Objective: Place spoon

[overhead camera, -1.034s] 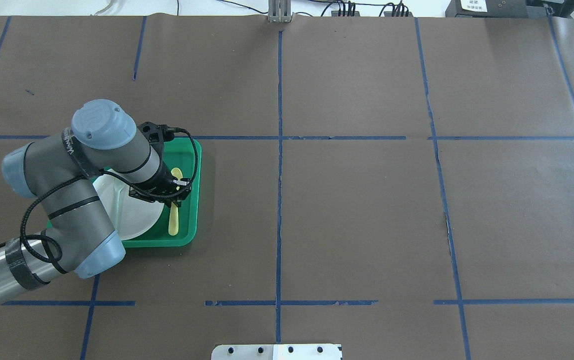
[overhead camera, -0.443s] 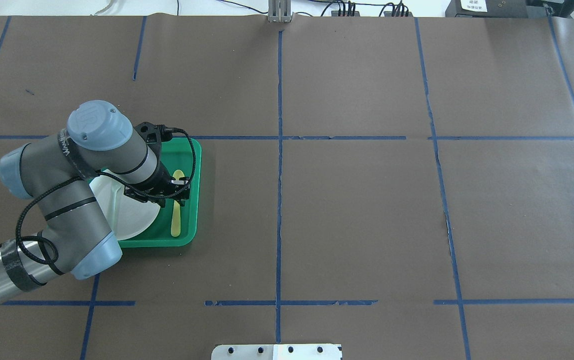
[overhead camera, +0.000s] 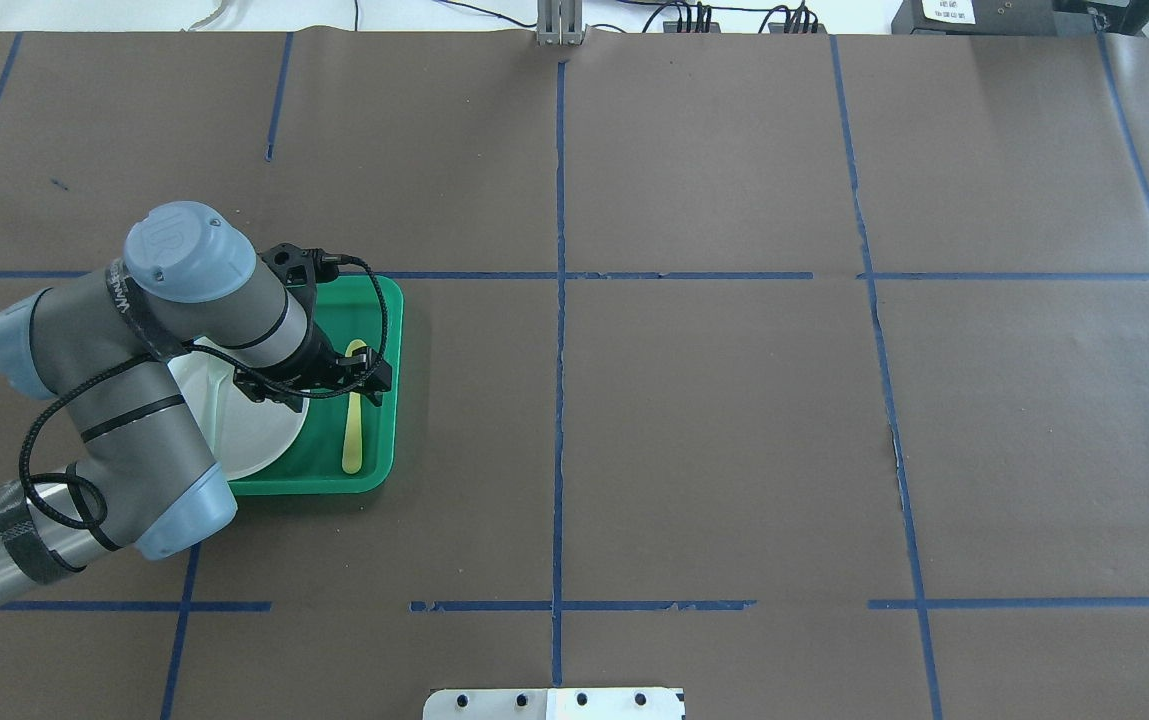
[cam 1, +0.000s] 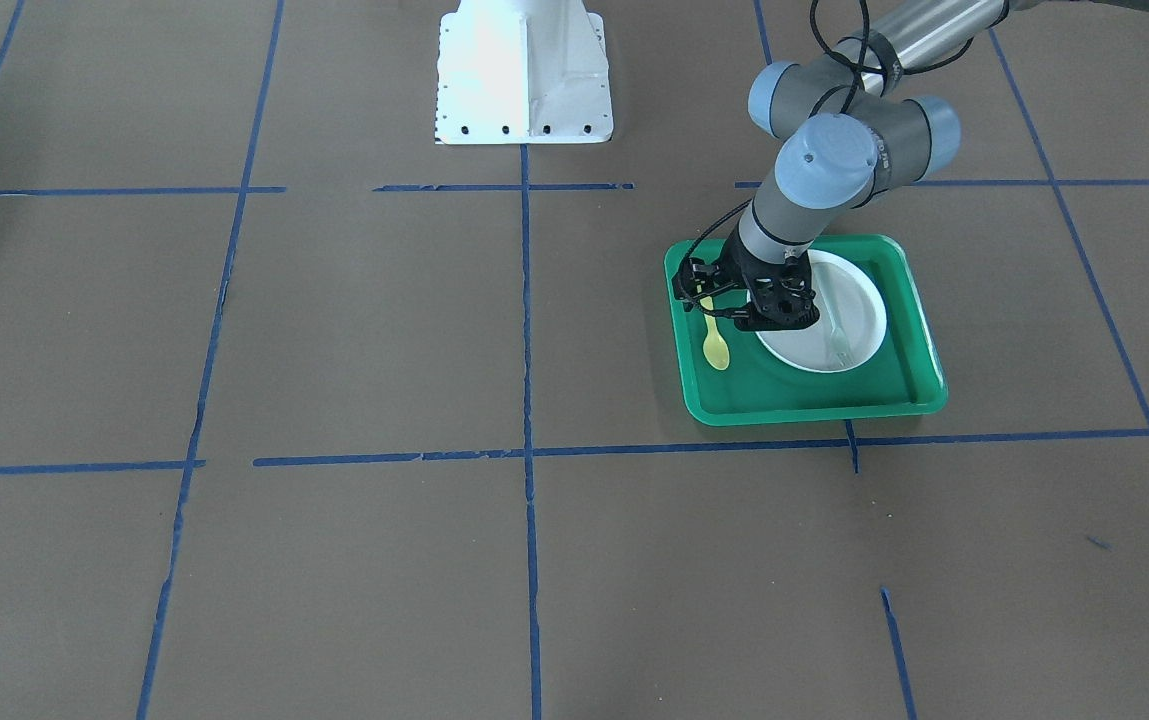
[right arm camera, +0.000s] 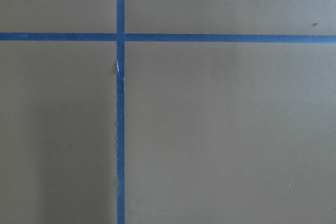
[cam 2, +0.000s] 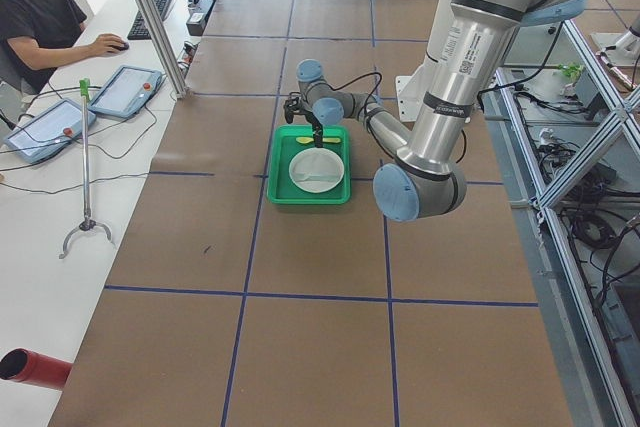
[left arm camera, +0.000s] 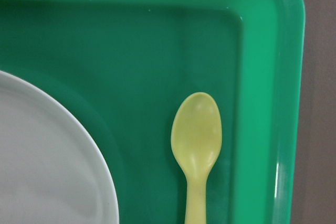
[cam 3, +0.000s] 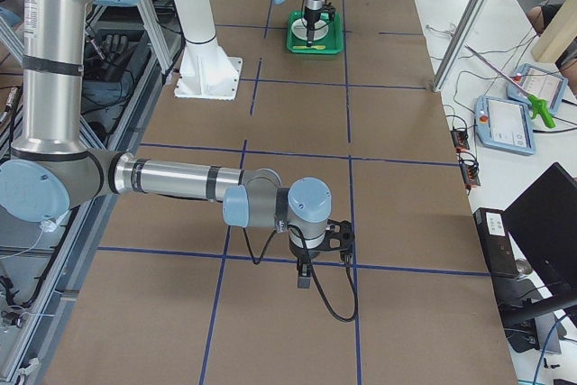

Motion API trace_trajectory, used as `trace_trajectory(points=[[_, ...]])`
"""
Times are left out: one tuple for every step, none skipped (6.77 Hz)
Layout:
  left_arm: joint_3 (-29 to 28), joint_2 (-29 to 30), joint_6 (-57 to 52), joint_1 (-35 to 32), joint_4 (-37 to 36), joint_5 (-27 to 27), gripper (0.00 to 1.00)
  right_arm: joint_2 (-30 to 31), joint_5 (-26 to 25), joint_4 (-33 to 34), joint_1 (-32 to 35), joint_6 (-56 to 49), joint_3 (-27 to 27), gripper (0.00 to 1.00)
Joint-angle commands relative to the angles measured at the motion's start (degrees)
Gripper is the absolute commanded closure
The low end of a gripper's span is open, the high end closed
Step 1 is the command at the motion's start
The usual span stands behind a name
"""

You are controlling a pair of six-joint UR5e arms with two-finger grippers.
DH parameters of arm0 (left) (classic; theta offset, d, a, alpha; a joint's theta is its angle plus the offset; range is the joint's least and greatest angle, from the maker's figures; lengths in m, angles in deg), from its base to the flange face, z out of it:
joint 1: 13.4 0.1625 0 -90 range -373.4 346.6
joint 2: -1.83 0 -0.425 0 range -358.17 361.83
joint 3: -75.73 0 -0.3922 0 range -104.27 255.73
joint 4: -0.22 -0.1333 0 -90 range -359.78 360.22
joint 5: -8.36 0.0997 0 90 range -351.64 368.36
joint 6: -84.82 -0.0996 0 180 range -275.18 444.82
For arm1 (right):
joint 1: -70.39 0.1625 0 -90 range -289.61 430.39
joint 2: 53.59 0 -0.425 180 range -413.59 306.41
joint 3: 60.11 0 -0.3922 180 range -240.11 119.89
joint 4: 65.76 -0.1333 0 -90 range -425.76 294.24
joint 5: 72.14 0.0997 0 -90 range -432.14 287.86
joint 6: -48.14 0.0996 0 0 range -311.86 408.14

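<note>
The pale yellow spoon (overhead camera: 353,430) lies flat in the green tray (overhead camera: 389,300), to the right of the white plate (overhead camera: 254,430), its bowl toward the far side. It also shows in the front view (cam 1: 715,345) and the left wrist view (left arm camera: 196,140). My left gripper (overhead camera: 302,392) hovers low over the spoon, open and empty. My right gripper (cam 3: 304,279) shows only in the right side view, far from the tray above bare brown table; I cannot tell whether it is open or shut.
A pale grey-green fork (cam 1: 839,345) lies on the plate (cam 1: 854,300). The tray (cam 1: 814,410) sits on brown paper marked with blue tape lines. The robot's white base (cam 1: 522,70) stands at the table's middle.
My left gripper has opened over the spoon. The spoon stays lying in the tray.
</note>
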Motion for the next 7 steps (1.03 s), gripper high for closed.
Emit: trace_trajectory(points=[[4.1,0.0,0.1,-1.2,-1.1,-0.4,0.00,0.0,0.0,-0.1,0.0,0.0,0.0,0.00],[7.1,0.1,-0.1,-3.4,-4.7,-0.5,0.00,0.0,0.0,0.0,0.0,0.0,0.0,0.00],[11.1,0.1,-0.1,-5.4,-9.6,-0.5,0.00,0.0,0.0,0.0,0.0,-0.1,0.0,0.00],[14.3,0.3,-0.3,-10.5,-12.6,-0.5,0.00,0.0,0.0,0.0,0.0,0.0,0.0,0.00],[16.2,0.8,-6.4,-15.9,-15.7,-0.5,0.00,0.0,0.0,0.0,0.0,-0.1,0.0,0.00],[17.9,1.7,-13.7,-19.1,-21.3,-0.5,0.00,0.0,0.0,0.0,0.0,0.0,0.0,0.00],[18.6,2.1,-20.4,-23.7,-24.9,-0.5,0.00,0.0,0.0,0.0,0.0,0.0,0.0,0.00]])
